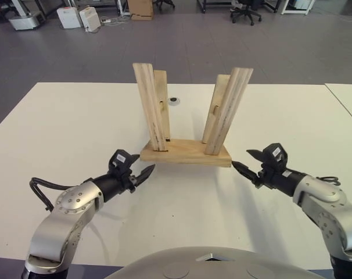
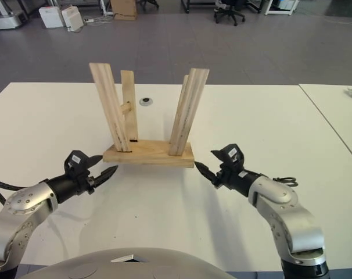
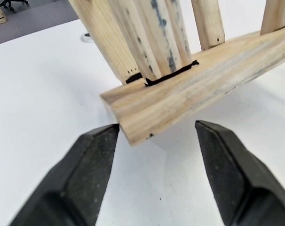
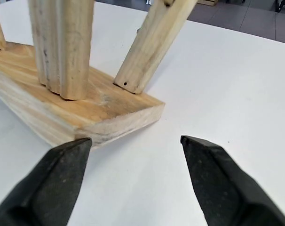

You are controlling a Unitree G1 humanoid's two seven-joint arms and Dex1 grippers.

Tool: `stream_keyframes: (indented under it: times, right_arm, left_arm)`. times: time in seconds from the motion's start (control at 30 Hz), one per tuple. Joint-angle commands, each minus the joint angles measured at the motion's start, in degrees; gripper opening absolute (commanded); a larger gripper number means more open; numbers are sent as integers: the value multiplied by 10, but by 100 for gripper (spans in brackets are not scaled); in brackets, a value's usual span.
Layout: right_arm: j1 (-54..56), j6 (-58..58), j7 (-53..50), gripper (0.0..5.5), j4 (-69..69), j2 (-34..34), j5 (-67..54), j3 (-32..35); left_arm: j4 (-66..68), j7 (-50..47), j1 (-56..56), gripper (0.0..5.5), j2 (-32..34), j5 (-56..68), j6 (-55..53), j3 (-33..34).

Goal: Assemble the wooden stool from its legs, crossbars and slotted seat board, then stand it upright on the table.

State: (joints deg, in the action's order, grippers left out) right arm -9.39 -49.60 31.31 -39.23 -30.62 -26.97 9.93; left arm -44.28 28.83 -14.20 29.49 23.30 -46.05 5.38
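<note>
Seat board [image 1: 186,153] lies flat on the table [image 1: 60,128], legs [image 1: 151,104] pointing up, black marker lines [image 3: 173,74] at one slot. Left gripper [image 1: 146,174] at its 8 o'clock and right gripper [image 1: 243,158] at 4 o'clock gape, empty; their white labels [image 1: 120,157] are unreadable.

**Seat board** [image 2: 148,154]: flat on the white table [image 2: 292,116], between the two grippers, legs pointing up.
**Left leg pair** [image 2: 110,107]: rises from the end nearer the left gripper, leaning outward.
**Right leg pair** [image 2: 187,110]: rises from the end nearer the right gripper, leaning outward.
**Left gripper** [image 2: 106,164]: fingers apart, tips just short of the board.
**Right gripper** [image 2: 205,160]: fingers apart, lower tip close by the board's corner; contact not discernible.
**Small dark disc** [image 2: 145,102]: on the table beyond the stool from both grippers.
</note>
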Motion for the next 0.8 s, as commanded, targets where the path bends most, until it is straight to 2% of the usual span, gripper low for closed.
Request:
stream_keyframes:
  times: [0.03,0.13,0.23,0.37,0.47,0.6,0.8]
  right_arm:
    - [62,-18,57,357,-53,-13,-115,17]
    - [62,-20,61,357,-37,-37,-122,38]
    - [31,11,81,357,-17,-81,-78,25]
    - [16,97,124,357,74,-178,15,52]
    - [30,151,226,357,128,-244,15,54]
    - [99,209,325,357,195,-235,29,-62]
    - [223,269,369,357,346,-165,93,-189]
  left_arm:
    - [-87,38,50,296,-5,154,-42,18]
    - [-94,41,49,296,14,180,-61,42]
    - [-76,52,21,296,46,165,-63,43]
    - [30,109,-20,296,150,79,1,89]
    - [126,197,-1,296,233,32,83,92]
    - [247,332,124,296,249,32,149,-2]
    - [391,412,305,296,177,-45,219,-164]
